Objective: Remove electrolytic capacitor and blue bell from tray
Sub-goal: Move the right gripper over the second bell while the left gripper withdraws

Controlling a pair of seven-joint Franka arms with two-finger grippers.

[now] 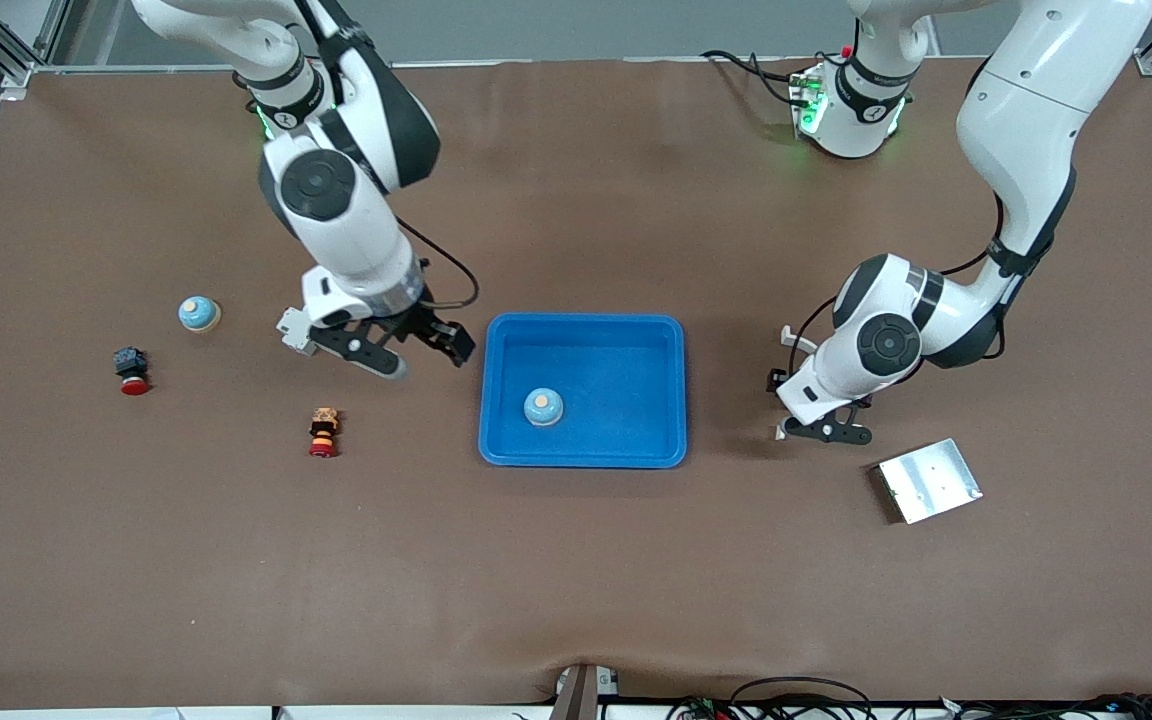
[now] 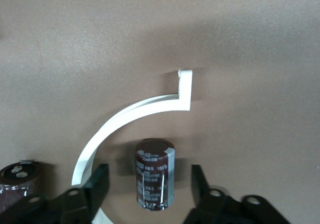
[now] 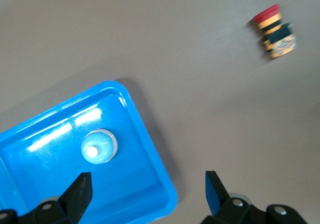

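Left gripper point(image 2: 150, 194) is sitting low over the table point(image 1: 576, 580) toward the left arm's end, w/ its fingers point(image 2: 97, 184) standing apart on either side of an upright brown capacitor point(image 2: 155, 174); neither finger is touching it, so the cap is standing free on the mat. A curved white bracket point(image 2: 135, 116) is lying on the table, arcing part-way around the capacitor. A second dark capacitor point(image 2: 20, 181) is showing at the edge of the left wrist view, beside one finger. In the front view the same gripper point(image 1: 821, 430) is hanging between the blue tray point(image 1: 671, 400) and a silver metal plate point(image 1: 928, 480), w/ the capacitor hidden under it.

Right gripper point(image 1: 416, 350) is hovering just beside the tray, at the tray's edge facing the right arm's end, fingers point(image 3: 80, 194) spread wide & holding nothing.

A light-blue bell point(image 1: 543, 406) is resting inside the tray, in the part nearer the front camera & toward the right arm's end. Another bell point(image 1: 199, 313) is sitting on the table well away from the tray, toward the right arm's end. A black-and-red push button point(image 1: 132, 370) is lying near that bell, further still from the tray. An orange-and-red button point(image 1: 324, 431) is lying between them & the tray, prob. on its side, though that's hard to judge.
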